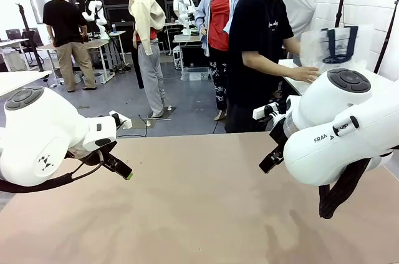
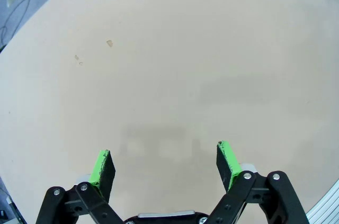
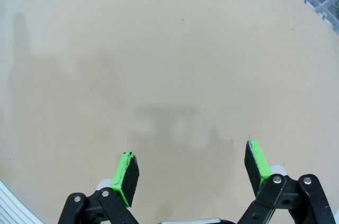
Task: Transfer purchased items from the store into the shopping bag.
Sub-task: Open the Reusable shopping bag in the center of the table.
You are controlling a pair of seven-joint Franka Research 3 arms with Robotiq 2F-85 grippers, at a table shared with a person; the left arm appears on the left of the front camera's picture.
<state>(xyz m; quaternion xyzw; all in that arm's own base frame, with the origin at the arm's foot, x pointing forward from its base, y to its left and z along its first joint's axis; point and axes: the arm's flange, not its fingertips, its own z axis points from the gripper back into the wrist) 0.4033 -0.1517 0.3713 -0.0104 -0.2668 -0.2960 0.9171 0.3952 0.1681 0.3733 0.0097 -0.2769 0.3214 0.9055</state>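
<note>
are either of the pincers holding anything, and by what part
Nothing is held: the left pincer and the right pincer are both open above the table.

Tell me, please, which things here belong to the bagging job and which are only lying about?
For the job:
- bag, far right, beside the person's hand
- left end effector, open, holding nothing
- right end effector, open, holding nothing

Just there:
- table
- specks on the table
</note>
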